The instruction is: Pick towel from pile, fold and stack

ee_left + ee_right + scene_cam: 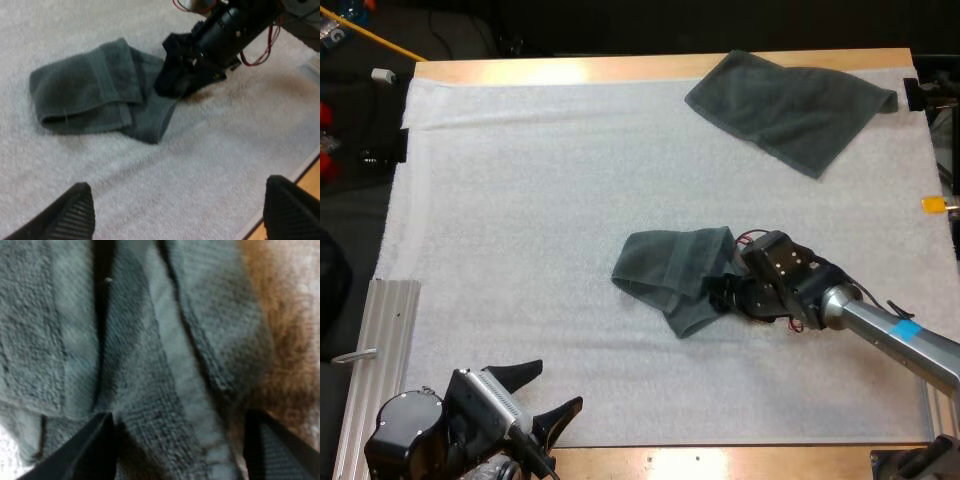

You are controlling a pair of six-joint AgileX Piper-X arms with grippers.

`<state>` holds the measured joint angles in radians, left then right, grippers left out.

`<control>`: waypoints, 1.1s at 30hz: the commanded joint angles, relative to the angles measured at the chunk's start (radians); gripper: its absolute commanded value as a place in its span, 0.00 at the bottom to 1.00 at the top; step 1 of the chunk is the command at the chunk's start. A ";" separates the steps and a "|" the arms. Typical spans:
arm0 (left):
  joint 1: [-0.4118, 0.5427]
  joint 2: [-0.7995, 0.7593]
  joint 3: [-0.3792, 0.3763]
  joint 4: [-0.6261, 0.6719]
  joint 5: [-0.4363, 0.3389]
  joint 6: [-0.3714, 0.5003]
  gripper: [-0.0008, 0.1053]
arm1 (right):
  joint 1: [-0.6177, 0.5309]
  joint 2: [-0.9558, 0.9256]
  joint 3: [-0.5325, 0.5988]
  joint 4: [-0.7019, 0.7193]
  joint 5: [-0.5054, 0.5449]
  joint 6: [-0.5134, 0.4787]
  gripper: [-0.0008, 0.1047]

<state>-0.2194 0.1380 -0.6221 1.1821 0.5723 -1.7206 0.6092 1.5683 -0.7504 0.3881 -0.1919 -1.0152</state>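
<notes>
Towel (675, 270), half-folded, lies with right fingers (95, 445) spread over its edge; left fingers (520, 375) spread, well apart from it; second towel (790, 105) lies flat beyond

A white mat (570, 200) covers the wooden table (620, 68); darkness beyond.

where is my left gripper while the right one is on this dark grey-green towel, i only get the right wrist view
Observer: The left gripper is at the near left of the white mat, fingers open, apart from the loosely folded dark grey-green towel.
Operator: any other towel out there
Observer: Yes, a second dark grey-green towel lies spread out at the mat's far right corner.
Operator: where on the towel is my right gripper
Observer: The right gripper is at the folded towel's right edge, near the mat's middle.
</notes>
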 commanded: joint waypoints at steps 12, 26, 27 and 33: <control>-0.004 0.001 -0.009 0.022 0.007 -0.006 0.66 | 0.001 -0.029 -0.001 -0.018 -0.015 -0.003 0.43; -0.004 0.001 -0.009 0.022 0.007 -0.006 0.66 | 0.001 -0.083 -0.001 -0.003 -0.023 -0.007 0.38; -0.004 0.001 -0.009 0.022 0.007 -0.006 0.66 | 0.001 -0.083 -0.001 -0.001 -0.028 -0.007 0.38; -0.004 0.001 -0.009 0.022 0.007 -0.006 0.66 | 0.001 -0.083 -0.001 0.014 -0.056 -0.007 0.38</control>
<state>-0.2194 0.1380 -0.6221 1.2038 0.5723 -1.7206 0.6092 1.4951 -0.7504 0.3941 -0.2334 -1.0128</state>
